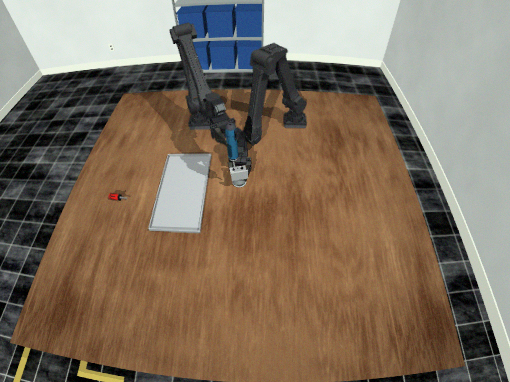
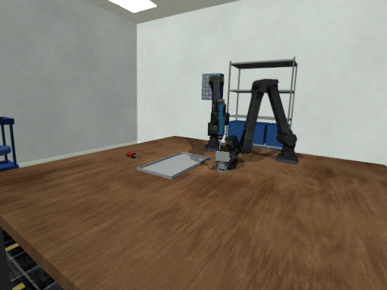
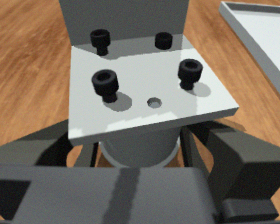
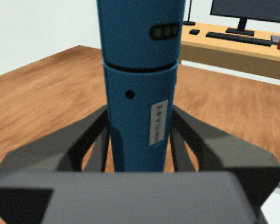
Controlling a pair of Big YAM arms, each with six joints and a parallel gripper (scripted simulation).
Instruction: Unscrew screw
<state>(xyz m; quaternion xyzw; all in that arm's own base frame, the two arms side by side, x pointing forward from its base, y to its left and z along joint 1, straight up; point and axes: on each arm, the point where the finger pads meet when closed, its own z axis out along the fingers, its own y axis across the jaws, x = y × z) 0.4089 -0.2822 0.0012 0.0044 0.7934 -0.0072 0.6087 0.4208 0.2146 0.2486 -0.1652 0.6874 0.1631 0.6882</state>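
The joint module (image 1: 239,181) (image 2: 223,162) stands upright on the table just right of the tray. Its grey bracket (image 3: 150,75) lies flat on top. Three black screws (image 3: 105,82) (image 3: 190,71) (image 3: 100,38) stand raised out of the bracket. The front left screw (image 3: 163,40) sits low in its hole. My left gripper (image 3: 139,111) (image 2: 232,152) is shut on the module's round body. My right gripper (image 4: 139,112) (image 1: 227,130) is shut on the blue electric screwdriver (image 4: 140,75) (image 1: 231,143) (image 2: 221,118). It holds the screwdriver upright, tip down, over the module. I cannot see whether the tip touches a screw.
A flat grey tray (image 1: 180,199) (image 2: 167,168) (image 3: 255,30) lies left of the module. A small red tool (image 1: 116,196) (image 2: 130,155) lies further left. A shelf with blue bins (image 1: 220,24) (image 2: 262,128) stands behind the arm bases.
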